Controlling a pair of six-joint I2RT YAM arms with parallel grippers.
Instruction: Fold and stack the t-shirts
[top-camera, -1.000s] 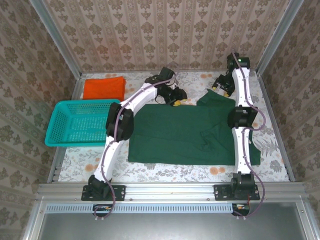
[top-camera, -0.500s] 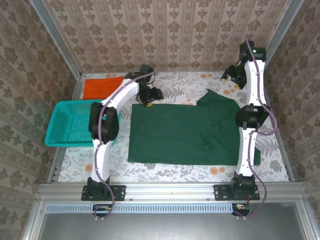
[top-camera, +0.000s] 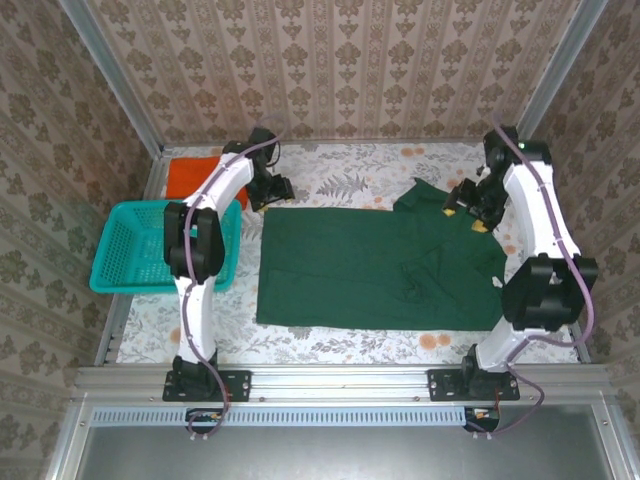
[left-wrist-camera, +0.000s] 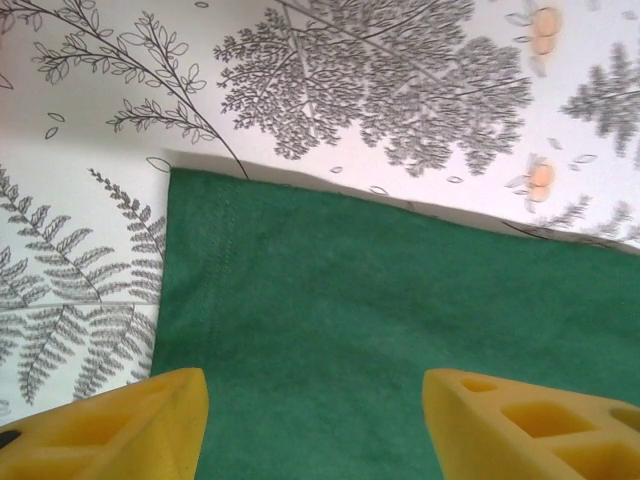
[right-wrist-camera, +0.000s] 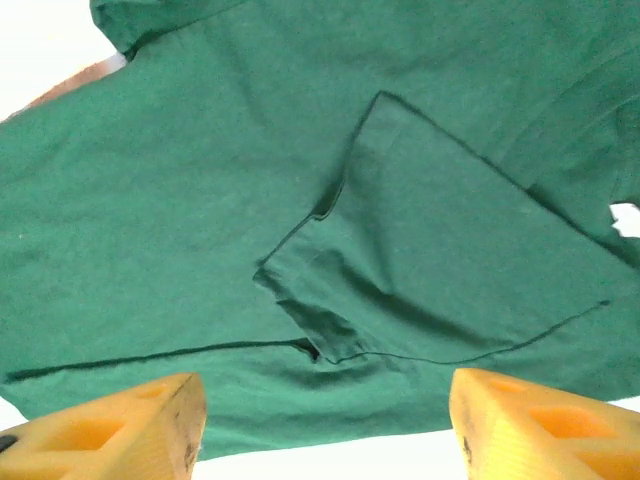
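Stage: early to middle, by judgement. One garment looks finished and the other is laid out for folding.
Done: the orange t-shirt (top-camera: 190, 178) lies as a compact flat rectangle in the far left corner of the worktop (top-camera: 340, 170), beyond the basket (top-camera: 140, 245) and partly hidden by the left arm.
In hand: the green t-shirt (top-camera: 370, 265) lies spread flat across the centre and right of the worktop, hem edge to the left and sleeve end to the right. One sleeve (right-wrist-camera: 430, 270) is turned in onto the body.
Left to do: by judgement, the main folds of the green t-shirt and its stacking with the orange one, which lies well apart.
Left tool (top-camera: 268, 190): wide and holding nothing, above the far left hem corner (left-wrist-camera: 185, 190) of the green t-shirt. It is not touching the cloth.
Right tool (top-camera: 465, 210): wide and empty, above the sleeve end, with the turned-in sleeve framed between its pads (right-wrist-camera: 110, 425) in the wrist view.
Green cloth: matte, soft and thin, with a fine knit surface and shallow creases. A stitched seam runs parallel to the hem edge.
Orange cloth: bright and plain, with straight edges from its folding.
Basket: teal plastic mesh, rectangular, with a flared rim.
Worktop cover: white sheet printed with grey ferns and small orange flowers.
Tool pads: yellow blocks with moulded recesses.
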